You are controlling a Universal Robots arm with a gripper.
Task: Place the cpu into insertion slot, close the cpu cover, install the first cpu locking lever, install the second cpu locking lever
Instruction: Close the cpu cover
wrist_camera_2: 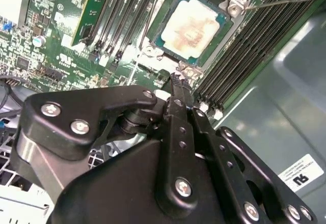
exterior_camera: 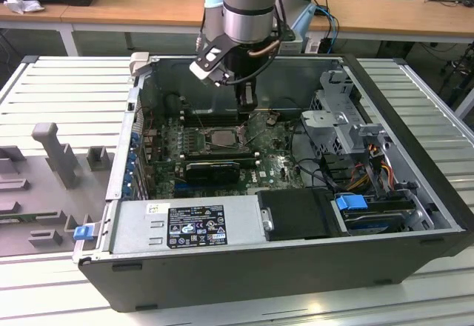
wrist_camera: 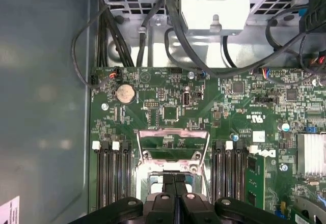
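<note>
The cpu (wrist_camera_2: 193,28), pale with a brownish smear on top, lies flat in the insertion slot (wrist_camera_2: 153,51) on the green board. The slot (exterior_camera: 215,138) sits mid-board in the exterior view. The cpu cover (wrist_camera: 173,132), a silvery frame with a large cut-out, stands swung up off the slot; board shows through its opening. My gripper (wrist_camera: 174,179) is shut with nothing between its fingers, and its tips hang just over the slot's edge by the raised cover. In the second wrist view the gripper (wrist_camera_2: 175,77) ends right beside the cpu. A thin wire lever (wrist_camera_2: 285,0) sticks out past the slot's corner.
Black memory slots (wrist_camera: 112,173) flank the socket on both sides. A long black card (exterior_camera: 213,169) lies nearer the power supply (exterior_camera: 185,226). Cables (wrist_camera: 173,35) and a metal drive cage (exterior_camera: 344,118) crowd one end of the case. The case wall (wrist_camera: 41,107) is close by.
</note>
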